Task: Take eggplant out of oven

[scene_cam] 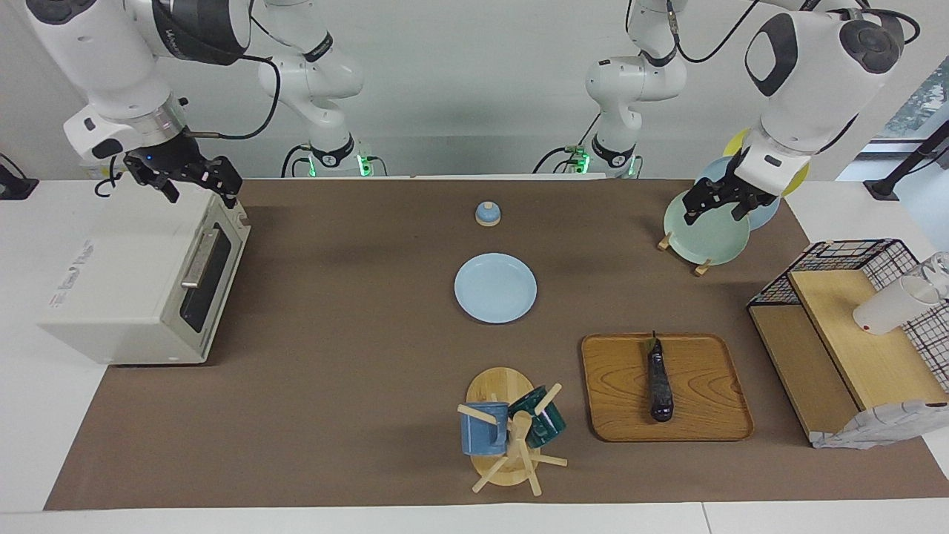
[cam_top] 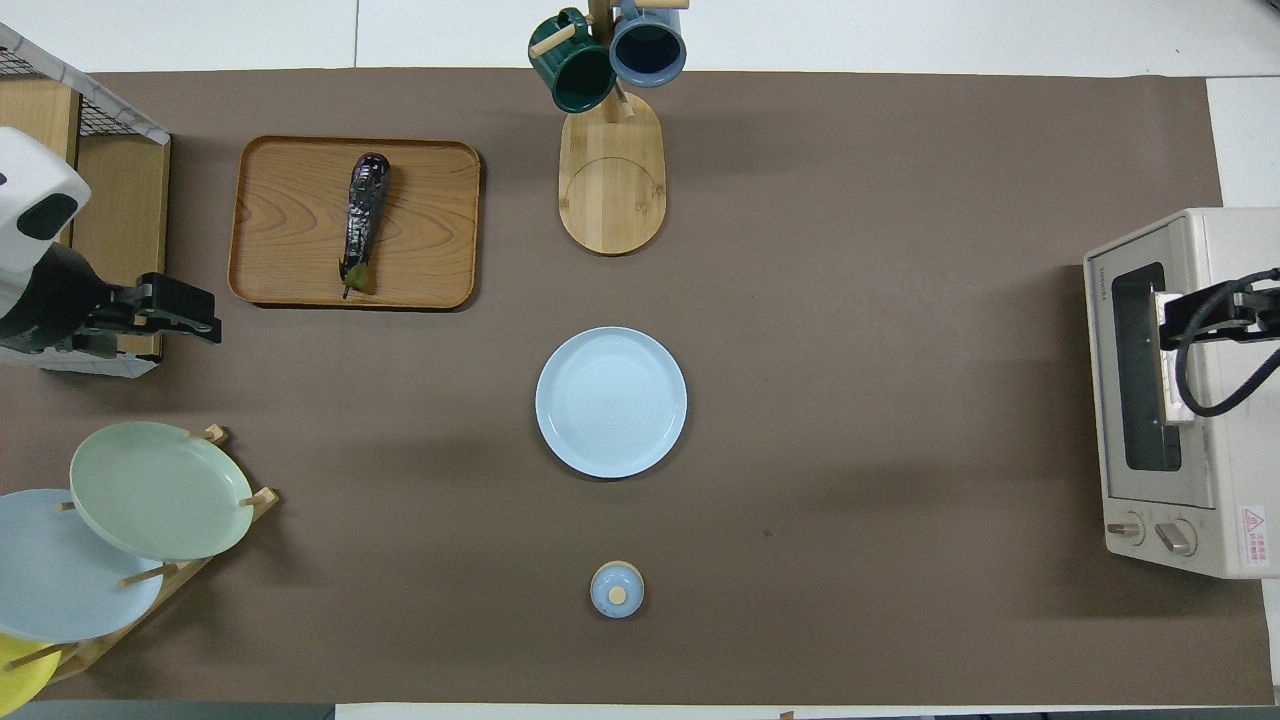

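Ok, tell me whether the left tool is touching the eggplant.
Apart. The facing view shows the left tool raised over the green plate in the rack, while the eggplant lies alone on the wooden tray, bare table between them.

I have two high cameras. One looks from across the desk (scene_cam: pixel 356 356) back toward the arm bases, slanting down, so the robots stand along its top edge. The other hangs above the robots' end and looks steeply down and forward. Neither sits close. Both take in the whole brown mat (cam_top: pixel 860 300), with the oven (scene_cam: pixel 141 274) at opposite edges, half a turn apart.
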`<state>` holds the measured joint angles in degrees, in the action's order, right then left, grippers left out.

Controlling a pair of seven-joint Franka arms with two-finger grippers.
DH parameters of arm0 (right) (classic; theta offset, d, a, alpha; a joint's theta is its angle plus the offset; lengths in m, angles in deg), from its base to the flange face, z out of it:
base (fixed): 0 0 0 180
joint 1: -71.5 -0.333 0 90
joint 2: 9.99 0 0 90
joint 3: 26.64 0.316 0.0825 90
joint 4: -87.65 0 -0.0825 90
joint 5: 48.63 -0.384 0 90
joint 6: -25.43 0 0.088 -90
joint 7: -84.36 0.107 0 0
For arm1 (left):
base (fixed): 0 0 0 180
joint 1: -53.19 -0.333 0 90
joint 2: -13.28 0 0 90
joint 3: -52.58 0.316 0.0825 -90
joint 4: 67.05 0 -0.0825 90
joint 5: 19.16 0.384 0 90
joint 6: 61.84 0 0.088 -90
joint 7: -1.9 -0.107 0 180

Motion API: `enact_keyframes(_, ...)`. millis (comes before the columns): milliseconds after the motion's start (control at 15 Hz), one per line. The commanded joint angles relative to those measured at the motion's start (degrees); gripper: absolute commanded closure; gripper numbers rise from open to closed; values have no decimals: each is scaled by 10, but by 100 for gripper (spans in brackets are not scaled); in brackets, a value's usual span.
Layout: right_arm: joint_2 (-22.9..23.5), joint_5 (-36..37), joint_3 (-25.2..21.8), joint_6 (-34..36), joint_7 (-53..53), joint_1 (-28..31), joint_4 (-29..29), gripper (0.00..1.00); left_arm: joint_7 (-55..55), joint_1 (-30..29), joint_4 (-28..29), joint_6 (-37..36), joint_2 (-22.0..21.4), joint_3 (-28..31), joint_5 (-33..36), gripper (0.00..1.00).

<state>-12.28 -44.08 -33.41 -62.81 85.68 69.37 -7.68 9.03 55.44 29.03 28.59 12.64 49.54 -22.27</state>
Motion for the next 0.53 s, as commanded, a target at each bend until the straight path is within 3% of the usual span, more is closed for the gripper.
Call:
enact_keyframes(0, -11, -16, -4, -8, 3, -1, -14, 0, 7, 11, -73, -81, 23, 4, 15, 0)
enact_keyframes(467, -11, -16, -4, -8, 3, -1, -14, 0, 8, 8, -73, -83, 23, 2, 21, 0)
